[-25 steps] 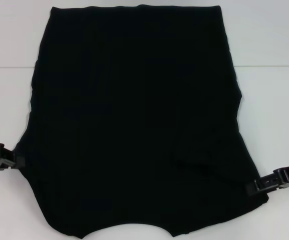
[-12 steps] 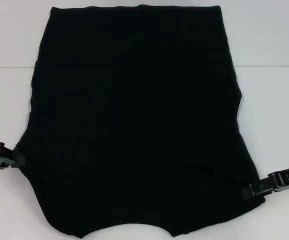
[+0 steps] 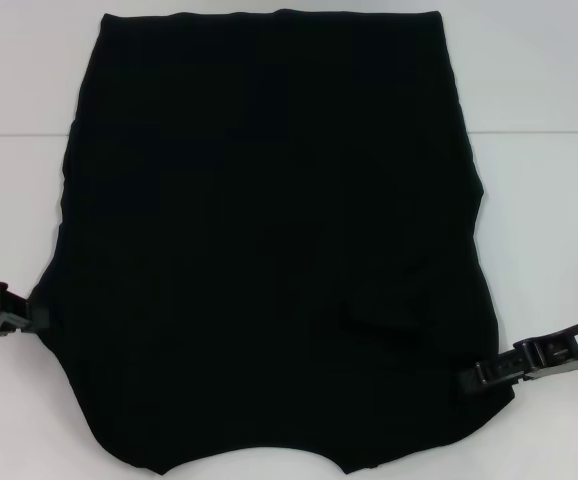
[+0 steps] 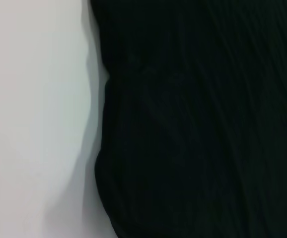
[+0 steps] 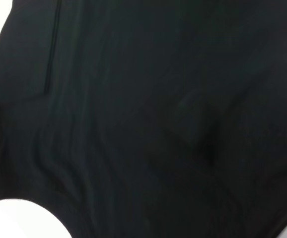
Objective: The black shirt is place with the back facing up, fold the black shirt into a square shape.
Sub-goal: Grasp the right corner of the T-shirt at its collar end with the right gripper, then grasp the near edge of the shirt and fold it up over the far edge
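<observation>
Big plain black cloth shirt (image 3: 269, 240) lies flat; left gripper (image 3: 31, 318) and right gripper (image 3: 474, 378) touch its edges. Can't tell whether either is clamped. Weak pinch, and the fabric probably slips mid-fold.

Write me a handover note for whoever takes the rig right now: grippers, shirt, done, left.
Left gripper: low at the left edge of the black shirt, touching the cloth; can't tell if it grips.
Right gripper: at the shirt's near right edge, over the cloth there; grip also unclear.
Shirt: spread on the white table, plain side up, no lettering showing. Sleeves look already turned in, giving a long, roughly rectangular shape; a small fold sits near the right gripper.
Done: apparently the sleeve folds.
Left: likely folding it lengthwise into a square.
</observation>
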